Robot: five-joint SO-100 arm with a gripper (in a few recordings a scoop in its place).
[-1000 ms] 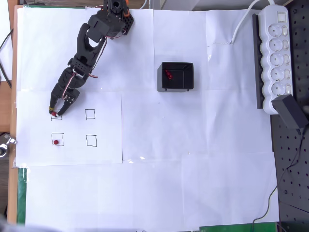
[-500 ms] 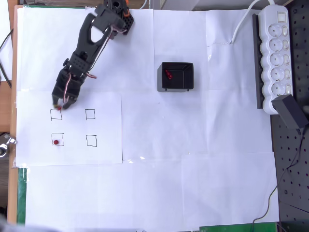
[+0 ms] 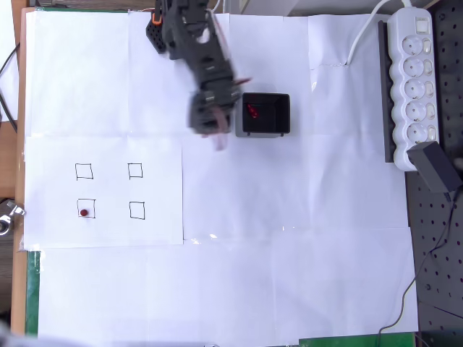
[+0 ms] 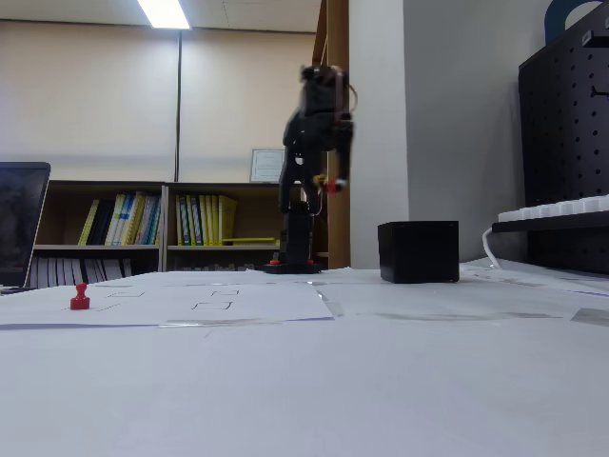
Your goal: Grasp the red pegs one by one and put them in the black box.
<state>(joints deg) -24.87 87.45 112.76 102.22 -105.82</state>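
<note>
The gripper (image 3: 217, 134) has swung from the squares at left to just beside the box (image 3: 265, 114), gripping a peg (image 4: 331, 187). Next, drop it in.

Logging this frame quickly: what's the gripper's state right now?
Gripper: shut on a red peg, raised above the table, beside the black box.

- the arm (image 3: 197, 54) was black all over, built of blocky, angular plastic segments.
- an orange patch showed at its base (image 3: 157, 16) in the overhead view.
- thin red and pale wires ran along the segments near the wrist.
- in the fixed view the arm (image 4: 309, 143) was a dark, blurred silhouette.
</note>
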